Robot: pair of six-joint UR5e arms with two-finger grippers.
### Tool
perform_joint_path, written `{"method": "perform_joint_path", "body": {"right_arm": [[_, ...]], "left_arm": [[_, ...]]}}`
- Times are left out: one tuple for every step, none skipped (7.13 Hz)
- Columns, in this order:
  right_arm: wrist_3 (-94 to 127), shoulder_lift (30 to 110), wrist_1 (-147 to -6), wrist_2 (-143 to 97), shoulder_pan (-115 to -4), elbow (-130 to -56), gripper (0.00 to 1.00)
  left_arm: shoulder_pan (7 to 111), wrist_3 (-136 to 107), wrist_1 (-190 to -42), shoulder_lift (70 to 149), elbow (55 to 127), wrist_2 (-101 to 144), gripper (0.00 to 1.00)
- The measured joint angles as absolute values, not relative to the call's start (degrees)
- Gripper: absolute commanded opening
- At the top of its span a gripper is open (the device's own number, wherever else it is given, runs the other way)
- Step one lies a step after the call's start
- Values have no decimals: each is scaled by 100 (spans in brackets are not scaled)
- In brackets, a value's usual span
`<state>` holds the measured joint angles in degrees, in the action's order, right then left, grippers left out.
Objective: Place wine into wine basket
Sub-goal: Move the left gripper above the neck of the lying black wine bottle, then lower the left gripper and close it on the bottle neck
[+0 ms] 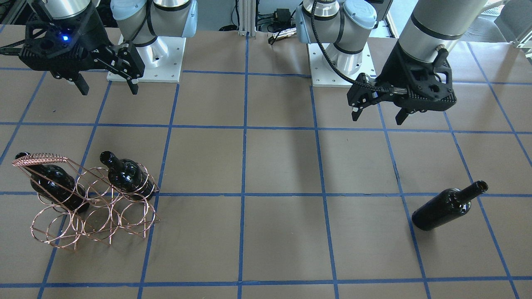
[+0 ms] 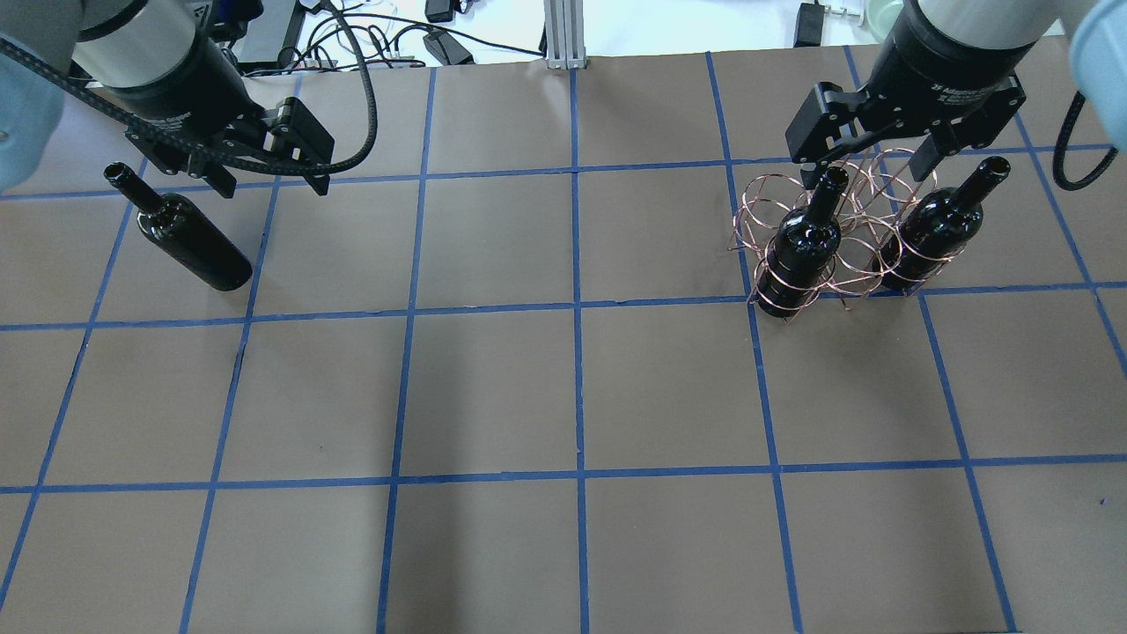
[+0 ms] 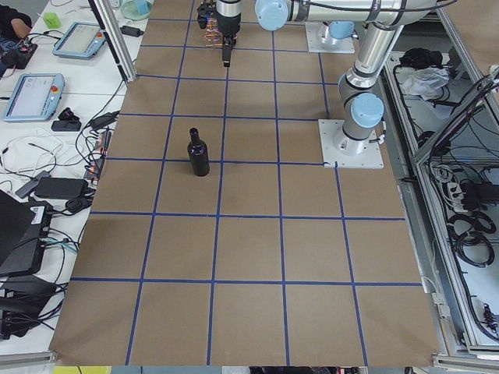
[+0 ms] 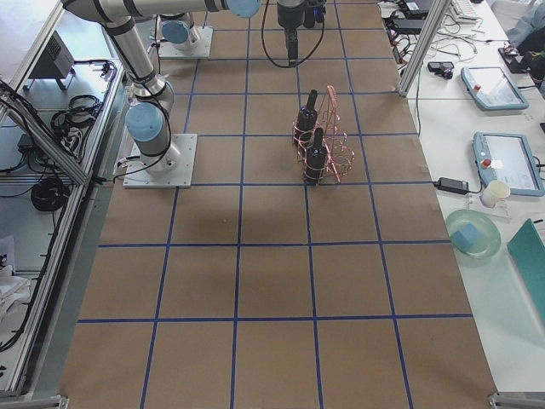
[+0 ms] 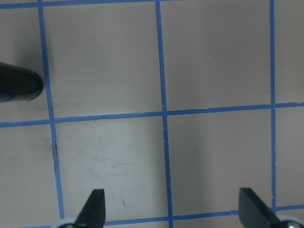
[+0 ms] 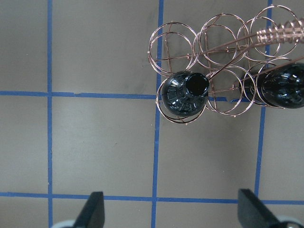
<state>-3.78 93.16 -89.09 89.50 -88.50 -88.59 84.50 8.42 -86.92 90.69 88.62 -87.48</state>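
Overhead exterior view: the wine stands upright and alone on the table at the robot's left, well apart from the basket at its right. Two more bottles sit in the end rings of the basket row nearer the robot. That makes three bottles, two of them racked and one outside.

Two arms work the scene. The left claw hangs spread wide and empty above the table, just beside the wine's neck as this camera sees it. The right claw, also spread and holding nothing, hovers over the basket and blocks its far side from the overhead camera.

The front-facing camera, looking the other way, shows what that claw hides: the coiled handle and the rings in two rows of three. The left wrist camera catches only a dark sliver of the wine at its frame edge. The right wrist camera looks straight down one racked bottle's open mouth. Blue tape squares off the brown table in every shot. Only the side views reach the tablets on the benches.
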Motion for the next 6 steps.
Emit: {"method": "perform_joint_path", "body": {"right_arm": [[-380,9316,-8908,8953,-8850,-8859,100],[-384,9317,-8910,8957,-8850,-8859,100],[-386,9316,-8910,8962,-8850,-8859,100],[-389,9317,-8906,8964,-8851,-8859,100],[-395,9316,-8904,8967,-8851,-8859,100],[-400,9316,-8904,8971,-8851,-8859,100]], "left_arm": [[8080,1383,-8666,9139,8784,-8744,100],[7698,2027,-8596,9265,8661,-8731,100],[7370,2548,-8514,9436,8513,-8710,100],[7100,2833,-8470,9645,8379,-8698,100],[6883,3029,-8389,9883,8262,-8703,100],[6736,3226,-8249,10116,8176,-8707,100]]}}
